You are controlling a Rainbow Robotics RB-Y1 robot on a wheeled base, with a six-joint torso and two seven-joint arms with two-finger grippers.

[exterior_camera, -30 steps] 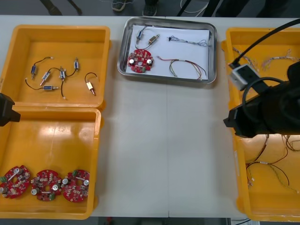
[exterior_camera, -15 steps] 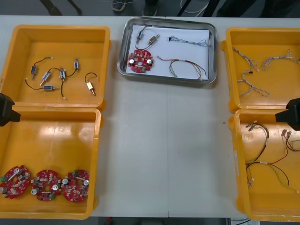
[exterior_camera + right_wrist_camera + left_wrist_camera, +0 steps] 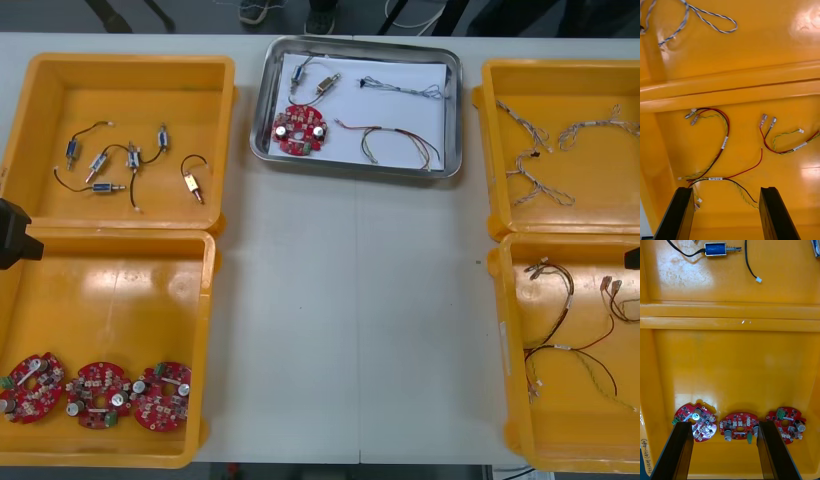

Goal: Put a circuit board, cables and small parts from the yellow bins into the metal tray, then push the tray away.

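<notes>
Left gripper (image 3: 723, 425) — jaws wide apart, empty, over three red boards (image 3: 738, 426) in the lower-left bin (image 3: 110, 300). Right gripper (image 3: 725, 189) same, empty, above red-yellow cables (image 3: 720, 146). Front view adds the tray (image 3: 457, 100), top centre — board (image 3: 300, 130), cables (image 3: 395, 140), small metal part (image 3: 328, 85) inside.

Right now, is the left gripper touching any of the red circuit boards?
Apart. The front view shows the left gripper by the far rim of the yellow bin, with bare bin floor between it and the three circuit boards at the near end.
</notes>
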